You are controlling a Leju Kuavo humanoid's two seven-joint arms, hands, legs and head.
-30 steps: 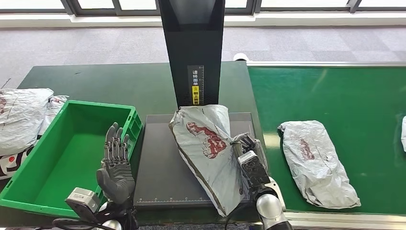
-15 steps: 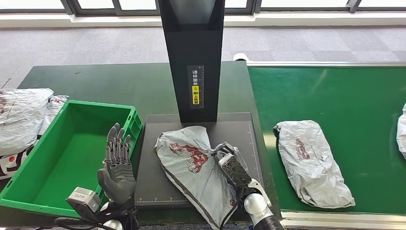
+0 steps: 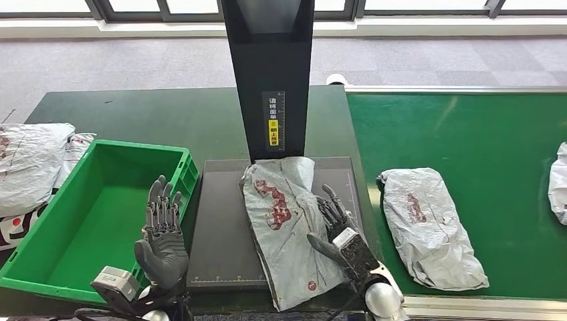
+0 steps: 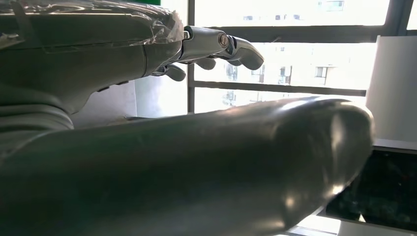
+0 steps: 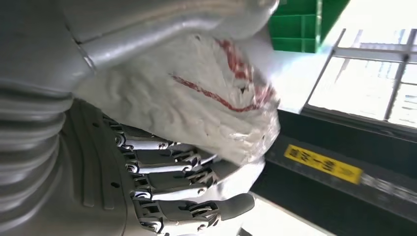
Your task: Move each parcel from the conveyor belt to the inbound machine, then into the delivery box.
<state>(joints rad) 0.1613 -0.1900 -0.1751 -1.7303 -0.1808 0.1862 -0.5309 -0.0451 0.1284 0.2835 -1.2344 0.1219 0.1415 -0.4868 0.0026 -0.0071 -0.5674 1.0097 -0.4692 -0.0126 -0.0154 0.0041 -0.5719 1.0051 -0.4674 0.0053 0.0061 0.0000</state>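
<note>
A grey parcel [image 3: 287, 227] with red print lies flat on the dark platform [image 3: 224, 221] of the inbound machine, its far end against the black column [image 3: 267, 67]. My right hand [image 3: 337, 227] is at the parcel's right edge with its fingers spread and straight; the thumb lies over the parcel's near part. In the right wrist view the parcel [image 5: 206, 93] sits loosely between the thumb and the straight fingers [image 5: 167, 167]. My left hand [image 3: 162, 231] is raised, fingers apart and holding nothing, beside the right wall of the green delivery box [image 3: 80, 221].
A second grey parcel [image 3: 428, 224] lies on the green conveyor belt [image 3: 481, 134], just right of the platform. Another parcel [image 3: 558, 180] shows at the belt's right edge. More parcels [image 3: 30, 160] are piled on the table left of the box.
My right hand has laid the parcel down flat on the platform and spread its fingers off it. The parcels on the belt have drifted slightly left. The left hand has stayed put.
</note>
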